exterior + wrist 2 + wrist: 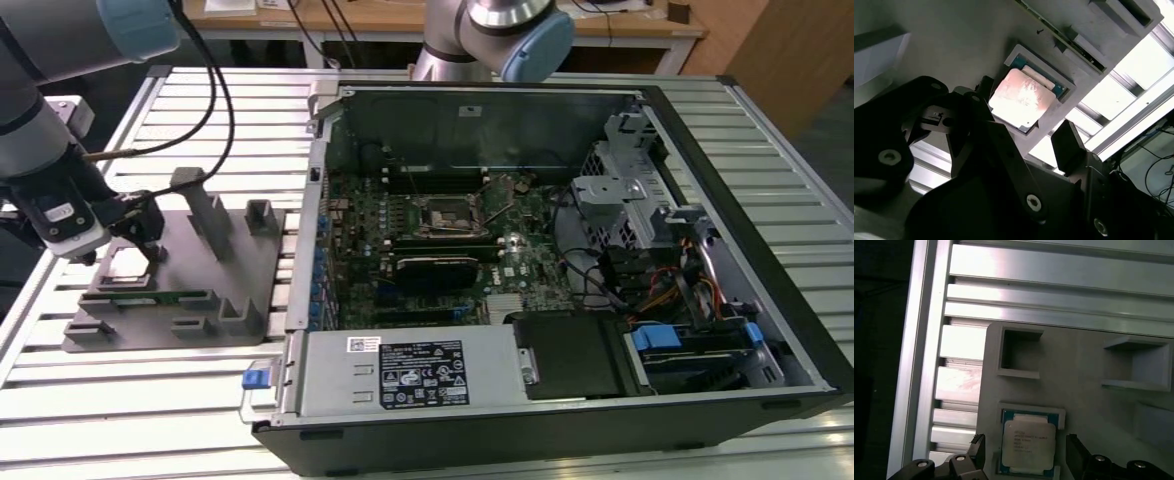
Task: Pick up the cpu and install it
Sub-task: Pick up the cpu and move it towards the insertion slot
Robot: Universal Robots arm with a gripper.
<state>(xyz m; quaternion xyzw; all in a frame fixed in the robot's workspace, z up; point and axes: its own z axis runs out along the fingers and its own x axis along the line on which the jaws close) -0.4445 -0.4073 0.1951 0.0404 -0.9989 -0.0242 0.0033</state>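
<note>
While the gripper (123, 248) is hanging low over the grey plastic fixture (200, 305) at the exterior view's left, the cpu (124, 267) is lying in a recess of that fixture just under the fingers. A green memory stick (150, 296) is lying beside it on the same fixture. The open computer case (747, 200) is sitting well apart at the exterior view's right, its black socket (445, 212) showing on the motherboard.

In the second wrist view, the gripper (1026, 117) is standing spread, its fingers (1069, 145) flanking the cpu (1023, 97) without touching it.

In the first wrist view, the cpu (1029, 442) is sitting flat in its square pocket of the fixture (1079, 370), between the parted fingers (1076, 455) of the gripper (1027, 452). The slatted aluminium table (1054, 280) is showing beyond.
</note>
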